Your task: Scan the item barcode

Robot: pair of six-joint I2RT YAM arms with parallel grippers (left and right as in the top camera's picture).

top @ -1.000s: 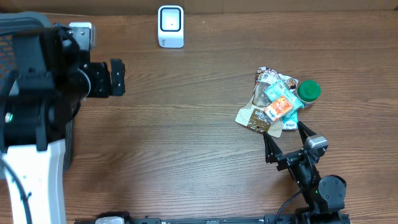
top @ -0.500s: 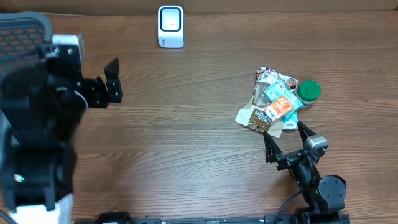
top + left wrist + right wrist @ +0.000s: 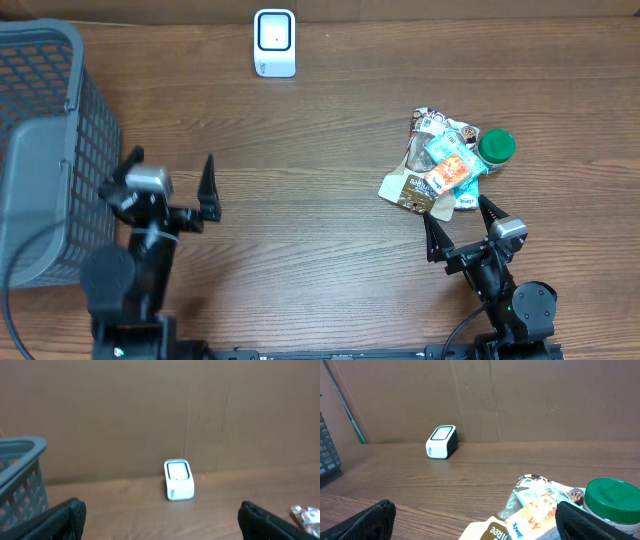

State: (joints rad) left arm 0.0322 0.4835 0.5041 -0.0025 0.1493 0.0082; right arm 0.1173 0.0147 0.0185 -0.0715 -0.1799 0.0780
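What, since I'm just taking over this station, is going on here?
Nothing is held yet. Both grippers are open. The right gripper points at the packet pile and the jar, close to them. The left gripper hangs beside the basket. The scanner stands far back, apart from both.

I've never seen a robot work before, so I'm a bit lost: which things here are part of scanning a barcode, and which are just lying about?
Part of the job:
- white scanner
- pile of snack packets
- green-lidded jar
- left hand and right hand, both open and empty

Just lying about, at least for now:
- grey basket
- cardboard backdrop
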